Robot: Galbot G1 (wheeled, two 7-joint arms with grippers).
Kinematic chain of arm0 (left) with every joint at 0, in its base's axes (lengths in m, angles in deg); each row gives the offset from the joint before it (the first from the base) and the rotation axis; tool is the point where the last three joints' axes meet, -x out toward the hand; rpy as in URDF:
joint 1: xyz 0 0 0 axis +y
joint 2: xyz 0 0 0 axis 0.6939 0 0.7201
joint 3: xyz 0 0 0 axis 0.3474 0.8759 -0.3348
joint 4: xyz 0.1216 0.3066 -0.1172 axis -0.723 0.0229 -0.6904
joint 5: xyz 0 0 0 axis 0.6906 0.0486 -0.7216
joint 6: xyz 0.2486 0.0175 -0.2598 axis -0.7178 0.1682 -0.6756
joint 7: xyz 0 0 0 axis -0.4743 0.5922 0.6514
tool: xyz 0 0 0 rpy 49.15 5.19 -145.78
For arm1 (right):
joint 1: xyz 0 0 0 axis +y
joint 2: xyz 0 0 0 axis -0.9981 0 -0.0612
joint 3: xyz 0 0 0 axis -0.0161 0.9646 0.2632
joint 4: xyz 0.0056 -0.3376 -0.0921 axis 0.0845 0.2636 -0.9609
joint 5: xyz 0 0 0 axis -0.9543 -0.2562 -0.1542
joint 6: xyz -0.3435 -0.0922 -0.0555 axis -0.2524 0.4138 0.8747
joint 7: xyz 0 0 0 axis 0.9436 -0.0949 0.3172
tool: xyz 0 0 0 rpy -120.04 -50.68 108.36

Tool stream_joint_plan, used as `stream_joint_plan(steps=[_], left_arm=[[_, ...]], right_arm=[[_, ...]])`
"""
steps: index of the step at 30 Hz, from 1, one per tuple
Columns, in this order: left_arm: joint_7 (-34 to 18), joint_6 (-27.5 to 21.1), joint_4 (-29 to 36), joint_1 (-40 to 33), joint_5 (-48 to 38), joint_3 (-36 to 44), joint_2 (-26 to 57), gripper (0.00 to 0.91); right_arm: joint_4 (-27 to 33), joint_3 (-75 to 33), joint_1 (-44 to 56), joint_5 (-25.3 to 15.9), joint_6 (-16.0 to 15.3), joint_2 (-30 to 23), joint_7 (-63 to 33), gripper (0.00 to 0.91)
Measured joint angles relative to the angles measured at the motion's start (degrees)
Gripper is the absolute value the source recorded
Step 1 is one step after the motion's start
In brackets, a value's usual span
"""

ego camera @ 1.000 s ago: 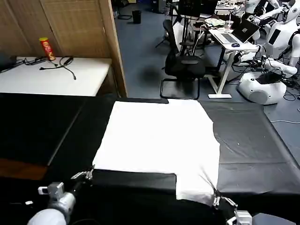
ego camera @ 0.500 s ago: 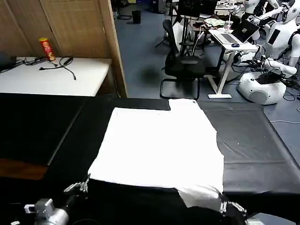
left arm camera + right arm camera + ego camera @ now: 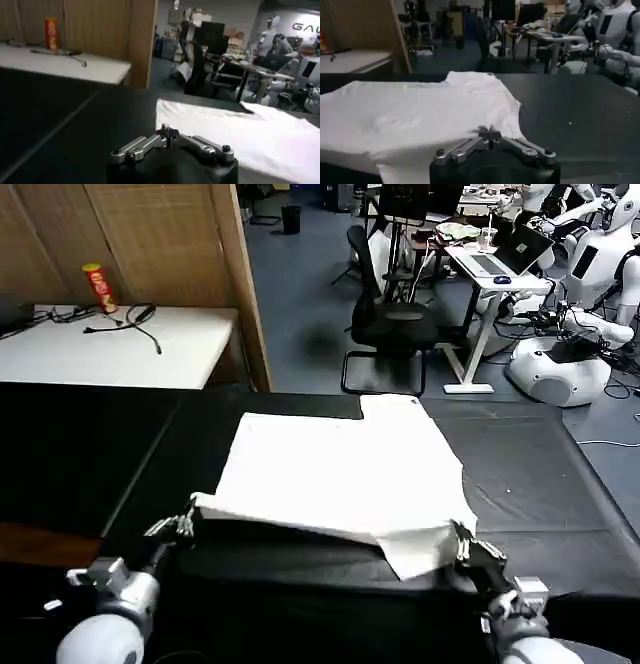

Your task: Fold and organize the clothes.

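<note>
The limp, light T-shirt (image 3: 340, 474) lies mid-counter (image 3: 540, 484). Left tool (image 3: 178, 527) at 8 o'clock and right tool (image 3: 462, 546) at 5 o'clock pinch its lifted near corners; hold there.

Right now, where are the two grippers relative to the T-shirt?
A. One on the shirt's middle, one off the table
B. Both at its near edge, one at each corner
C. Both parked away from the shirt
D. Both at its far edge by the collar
B: in the head view the left gripper and the right gripper sit at the near corners of the T-shirt, whose near edge is raised off the black table.
</note>
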Motion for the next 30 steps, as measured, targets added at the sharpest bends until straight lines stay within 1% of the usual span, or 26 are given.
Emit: stream_joint_plan(steps=[11,20,22,23,24,27,30], left_arm=[[0.68,0.24,-8.56,-5.93,2.72,2.53,0.72,0.0],[1.15,0.15,-11.26,-8.07,3.91,3.72,0.86,0.0],[1.19,0.14,-11.9,-8.61,4.24,4.06,0.82,0.0],[1.19,-0.03,-12.21,-8.92,4.37,4.26,0.77,0.605],[1.14,-0.3,-12.44,-9.2,4.45,4.4,0.73,0.878],[1.18,-0.7,-12.68,-9.7,4.67,4.47,0.62,0.878],[1.16,-1.28,-11.94,-9.2,4.67,4.14,0.83,0.878]], right_arm=[[7.8,3.59,-9.14,-1.14,0.38,3.25,0.53,0.0],[14.02,6.73,-14.16,-1.19,0.65,4.44,2.24,0.0],[14.82,7.23,-14.97,-0.43,-0.35,4.85,2.72,0.0],[14.91,7.26,-15.16,-0.1,-1.17,5.13,3.0,0.068],[14.89,7.2,-15.17,0.19,-1.98,5.4,3.51,0.878],[13.48,6.49,-14.29,1.81,-4.3,6.41,4.21,0.878],[10.18,5.08,-12.08,2.3,-5.8,7.91,4.76,0.878]])
